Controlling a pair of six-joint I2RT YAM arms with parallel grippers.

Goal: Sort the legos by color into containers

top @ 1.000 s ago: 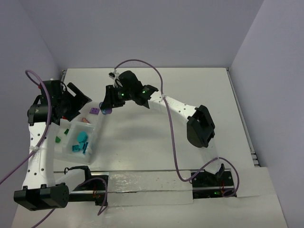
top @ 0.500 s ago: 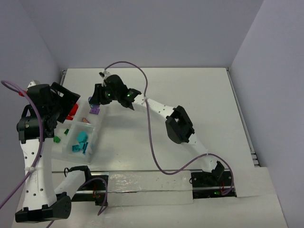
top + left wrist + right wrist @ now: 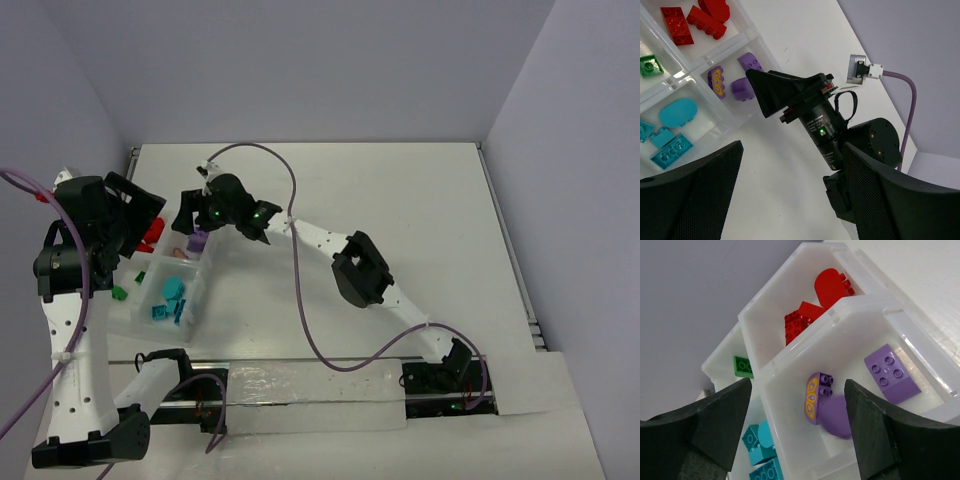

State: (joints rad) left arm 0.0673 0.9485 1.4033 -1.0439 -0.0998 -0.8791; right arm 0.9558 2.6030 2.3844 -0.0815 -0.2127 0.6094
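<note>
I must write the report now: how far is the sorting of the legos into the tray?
Done: red bricks, green bricks, cyan bricks and purple bricks each lie in their own compartment of the tray. In hand: nothing; the right gripper hangs open over the purple ones, the left gripper open too. Left: no loose brick shows on the table.
</note>
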